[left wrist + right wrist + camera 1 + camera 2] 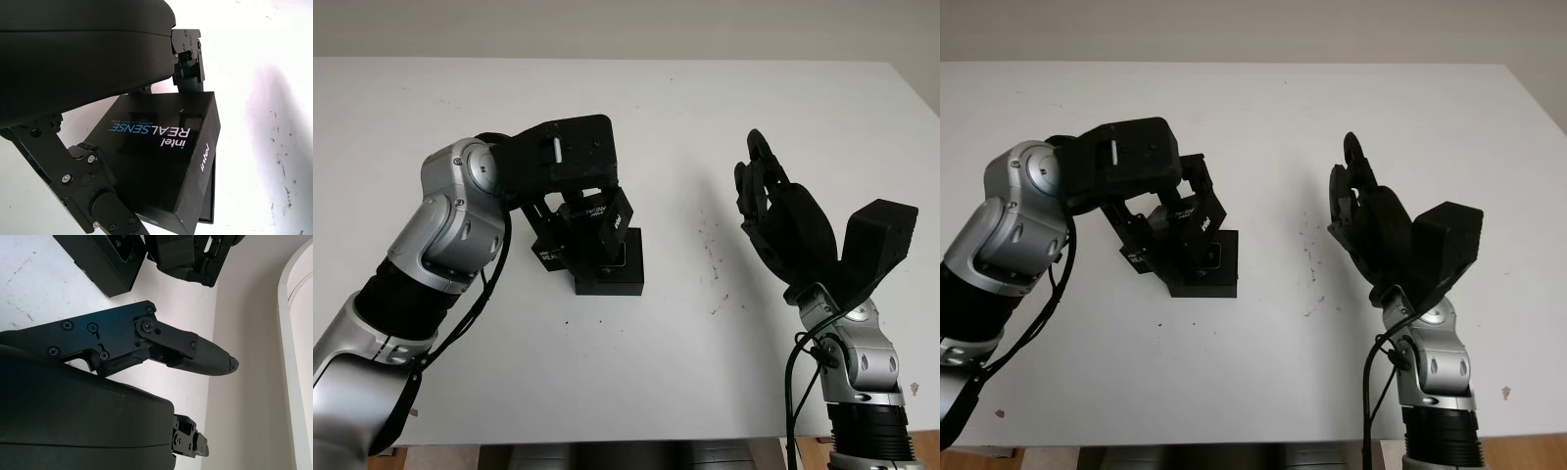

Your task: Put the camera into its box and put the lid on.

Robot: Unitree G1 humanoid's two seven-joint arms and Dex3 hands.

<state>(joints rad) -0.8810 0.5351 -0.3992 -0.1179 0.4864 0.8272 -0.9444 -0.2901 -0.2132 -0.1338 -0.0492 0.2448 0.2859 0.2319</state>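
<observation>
My left hand [570, 201] is shut on the black box lid [161, 156], which is printed "intel REALSENSE". It holds the lid tilted, just above and slightly left of the open black box [625, 270] at the table's middle. The lid covers most of the box's inside. A shiny part [619, 257] shows in the uncovered corner, and I cannot tell whether it is the camera. A strip of the box [211, 196] peeks out beneath the lid's edge. My right hand [769, 201] is open, raised above the table to the right of the box and apart from it.
The white table [509, 372] runs wide around the box. Small dark specks [710, 257] mark the surface between the box and my right hand. The table's front edge [607, 443] lies close to my body.
</observation>
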